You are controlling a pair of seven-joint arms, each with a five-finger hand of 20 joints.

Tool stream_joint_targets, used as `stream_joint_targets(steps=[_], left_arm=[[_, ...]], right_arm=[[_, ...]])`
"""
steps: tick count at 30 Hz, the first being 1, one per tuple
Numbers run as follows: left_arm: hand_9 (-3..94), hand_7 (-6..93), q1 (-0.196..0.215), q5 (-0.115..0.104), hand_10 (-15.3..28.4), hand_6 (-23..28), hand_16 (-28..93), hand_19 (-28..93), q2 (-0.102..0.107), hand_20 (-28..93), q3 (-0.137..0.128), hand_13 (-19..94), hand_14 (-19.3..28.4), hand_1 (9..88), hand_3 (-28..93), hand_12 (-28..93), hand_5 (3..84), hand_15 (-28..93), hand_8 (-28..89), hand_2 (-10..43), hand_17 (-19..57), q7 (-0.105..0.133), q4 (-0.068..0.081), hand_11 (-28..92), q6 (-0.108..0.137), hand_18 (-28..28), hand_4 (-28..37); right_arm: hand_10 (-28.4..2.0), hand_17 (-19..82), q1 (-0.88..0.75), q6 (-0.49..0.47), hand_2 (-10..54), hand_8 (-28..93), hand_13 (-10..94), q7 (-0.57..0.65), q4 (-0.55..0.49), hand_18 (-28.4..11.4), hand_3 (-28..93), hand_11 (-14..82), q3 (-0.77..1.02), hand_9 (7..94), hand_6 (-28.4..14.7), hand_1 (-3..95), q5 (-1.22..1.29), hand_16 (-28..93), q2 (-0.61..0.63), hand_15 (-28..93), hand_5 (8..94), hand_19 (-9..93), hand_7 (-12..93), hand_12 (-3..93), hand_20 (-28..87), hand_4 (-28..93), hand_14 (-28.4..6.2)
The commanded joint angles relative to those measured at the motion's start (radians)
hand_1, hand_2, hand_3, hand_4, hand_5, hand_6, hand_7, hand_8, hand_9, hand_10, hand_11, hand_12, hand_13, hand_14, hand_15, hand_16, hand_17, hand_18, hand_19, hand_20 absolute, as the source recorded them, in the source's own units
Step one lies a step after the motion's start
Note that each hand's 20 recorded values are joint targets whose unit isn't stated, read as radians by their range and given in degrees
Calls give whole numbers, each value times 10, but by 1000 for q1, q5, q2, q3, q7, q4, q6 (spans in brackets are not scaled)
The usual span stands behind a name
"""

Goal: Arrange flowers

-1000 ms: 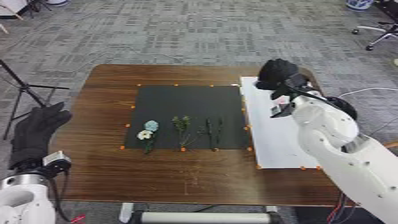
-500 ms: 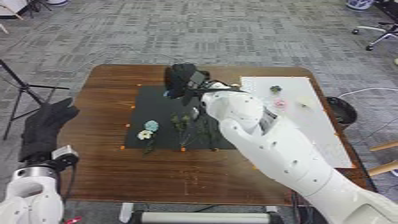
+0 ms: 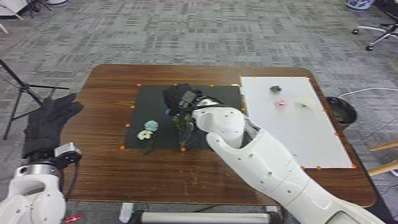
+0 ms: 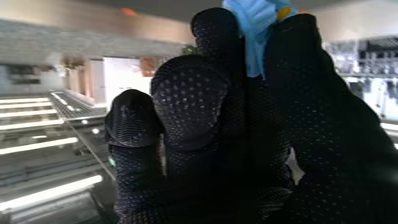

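- Two arms at the brown table (image 3: 191,185), one at work; the left hand (image 3: 46,127) is off by the left edge, fingers loosely extended, nothing in it, probably parked there so the right arm has the whole surface
- White flower (image 3: 145,134) lies toward the near left of the dark mat (image 3: 151,102), its greenery running toward the near edge, so stems likely belong at the low end of the layout
- Pale blue flower (image 3: 152,125) sits just beyond the white one; close placing reads as the start of a cluster, blooms above stems
- Leafy sprig (image 3: 181,123) lies to the right of that pair, partly under the right hand's reach, perhaps as filler
- Right hand (image 3: 179,99) is over the mat's farther part, closed to a pinch; right wrist view has a blue petalled piece (image 4: 253,25) gripped between thumb and fingers near the tips, a hold that suits precise setting down
- Step in hand, my guess: placing this piece above the stems; too firm a squeeze could crease it
- White sheet (image 3: 284,135) at the right carries a pink flower (image 3: 282,102), a pale bloom (image 3: 305,105) and, farthest, a dark bloom (image 3: 275,89), spaced apart, presumably for easy picking; arrangement looks unfinished
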Motion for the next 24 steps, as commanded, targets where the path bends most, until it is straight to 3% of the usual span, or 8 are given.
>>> stream_joint_targets(steps=[1,7,11,14,16,24], left_arm=[[506,168,28,-4,154,23,20,116,-24,179,-24,399,187,174,676,162,528,232,-67,153,67,10,-14,258,-47,126,-283],[506,167,43,-1,154,24,20,116,-41,179,-48,398,187,174,676,162,528,232,-67,149,67,14,-10,257,-86,126,-283],[505,166,45,1,154,24,20,115,-43,178,-54,398,187,170,681,162,526,232,-67,138,66,6,-12,257,-96,126,-283],[504,166,33,2,154,26,21,115,-35,179,-39,397,188,170,681,163,524,232,-67,130,66,-1,-11,257,-84,126,-283],[503,165,20,3,154,27,21,115,-26,178,-22,397,188,173,679,163,523,232,-66,127,65,-9,-10,256,-71,127,-283],[501,162,-6,6,153,28,21,114,-7,177,12,396,189,175,678,163,520,231,-65,121,64,-21,-9,255,-32,127,-283]], right_arm=[[-104,460,-6,1,-68,52,813,-12,33,-198,543,115,28,828,27,582,-39,329,-23,608,785,884,183,271,533,-171,-54],[-103,460,-6,-12,-66,52,813,0,23,-198,545,113,25,824,29,576,-23,328,-16,608,783,885,178,265,533,-164,-54],[-120,452,-2,-39,-78,57,801,5,5,-199,559,155,21,751,10,521,2,324,-9,612,726,884,160,199,533,-135,-58],[-131,448,3,-73,-86,25,796,5,-5,-202,608,154,25,714,2,459,8,319,-9,613,675,885,147,184,535,-136,-62],[-133,438,8,-82,-94,-69,789,6,-10,-205,640,136,25,677,3,412,15,313,-5,609,646,878,146,178,535,-131,-68],[-145,429,37,-82,-95,-76,780,24,-44,-212,631,83,20,573,-12,363,66,302,24,599,569,871,118,166,534,-121,-73]])
